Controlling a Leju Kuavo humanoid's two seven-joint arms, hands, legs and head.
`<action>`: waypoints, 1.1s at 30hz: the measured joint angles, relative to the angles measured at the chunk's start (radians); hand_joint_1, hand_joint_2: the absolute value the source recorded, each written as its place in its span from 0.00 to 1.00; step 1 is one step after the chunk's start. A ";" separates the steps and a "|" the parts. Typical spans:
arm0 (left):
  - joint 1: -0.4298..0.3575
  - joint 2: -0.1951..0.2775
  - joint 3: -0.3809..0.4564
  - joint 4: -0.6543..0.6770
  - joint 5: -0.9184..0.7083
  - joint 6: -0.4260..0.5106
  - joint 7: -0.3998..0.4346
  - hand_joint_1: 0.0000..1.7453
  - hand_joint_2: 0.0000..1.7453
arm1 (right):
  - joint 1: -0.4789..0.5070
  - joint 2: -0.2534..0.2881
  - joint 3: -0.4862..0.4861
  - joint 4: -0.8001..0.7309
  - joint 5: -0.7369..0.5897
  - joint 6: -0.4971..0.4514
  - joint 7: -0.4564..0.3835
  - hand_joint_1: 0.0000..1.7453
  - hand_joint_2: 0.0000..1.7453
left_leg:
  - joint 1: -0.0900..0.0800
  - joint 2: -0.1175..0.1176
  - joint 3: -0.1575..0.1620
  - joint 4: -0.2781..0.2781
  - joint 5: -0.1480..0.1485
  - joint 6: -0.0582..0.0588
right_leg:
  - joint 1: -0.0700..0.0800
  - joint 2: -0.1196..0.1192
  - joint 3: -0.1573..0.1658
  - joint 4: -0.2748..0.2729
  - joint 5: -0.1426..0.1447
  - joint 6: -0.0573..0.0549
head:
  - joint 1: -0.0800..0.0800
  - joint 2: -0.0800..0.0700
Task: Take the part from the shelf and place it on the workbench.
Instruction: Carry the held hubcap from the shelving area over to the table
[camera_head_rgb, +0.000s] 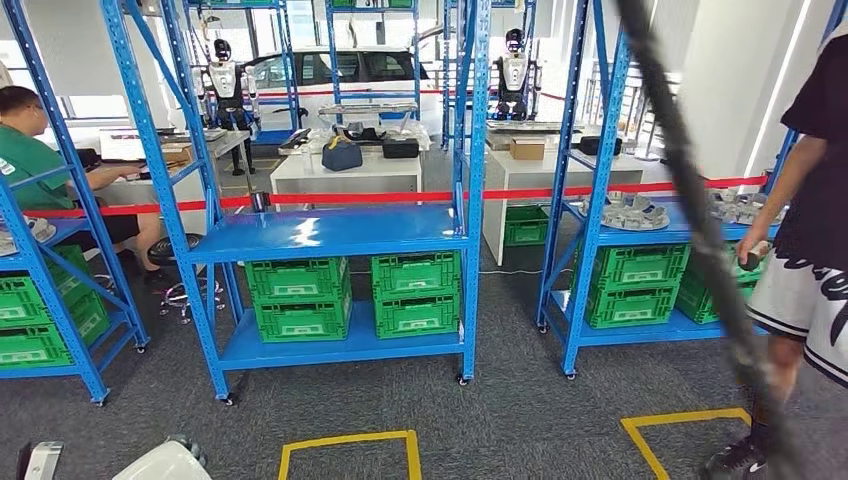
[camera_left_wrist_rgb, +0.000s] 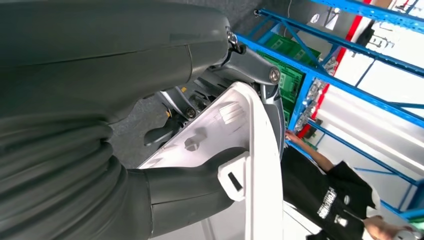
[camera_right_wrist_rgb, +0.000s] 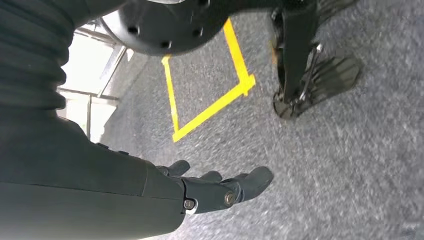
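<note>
Left hand: we see our left hand (camera_left_wrist_rgb: 200, 165) clasping the part (camera_left_wrist_rgb: 235, 150), a white moulded plastic panel, with the thick thumb laid across its face and darker fingers behind its far edge.
Part: it is already off the shelf and carried low at our left side; the white corner at the bottom of the head view (camera_head_rgb: 165, 462) is probably the same panel, though too little of it shows to be sure.
Right hand: our right hand (camera_right_wrist_rgb: 220, 187) hangs empty over the grey carpet (camera_right_wrist_rgb: 350, 165), fingers loosely extended and apart.
Surroundings: a blue shelf (camera_head_rgb: 330, 232) with green crates (camera_head_rgb: 300, 295) stands ahead, white tabletops (camera_head_rgb: 345, 170) lie beyond a red barrier tape (camera_head_rgb: 600, 190), and a person in black (camera_head_rgb: 810, 230) stands close on our right.
Stage: we judge the pick done and the carry to the tabletop still ahead.
Risk, grip: the panel is thin and smooth, so it could twist or slip out if we swing the arm while walking.
Risk, path: the shelf uprights and the nearby person crowd the route, and the panel's edge could catch on either as we turn.
</note>
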 joint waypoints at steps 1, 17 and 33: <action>0.001 0.001 0.001 0.000 -0.001 0.001 -0.001 1.00 1.00 | 0.000 0.000 0.000 0.000 0.000 0.005 0.000 0.00 1.00 | 0.001 0.001 -0.003 -0.001 0.007 -0.007 | 0.003 0.000 0.001 -0.014 -0.007 -0.011 | 0.000 0.000; 0.043 0.033 0.064 -0.023 -0.041 0.010 -0.024 1.00 1.00 | 0.006 0.001 0.006 0.000 0.013 0.068 -0.042 0.00 1.00 | -0.018 0.030 0.149 -0.034 -0.111 0.012 | 0.020 -0.085 -0.101 -0.010 0.099 -0.035 | -0.002 0.000; 0.038 0.035 0.094 -0.010 -0.040 0.008 -0.018 1.00 1.00 | 0.006 0.001 0.005 0.000 0.011 0.069 -0.042 0.00 1.00 | -0.001 -0.090 0.055 -0.006 -0.050 -0.012 | 0.004 0.022 -0.067 0.003 0.051 -0.033 | -0.002 0.000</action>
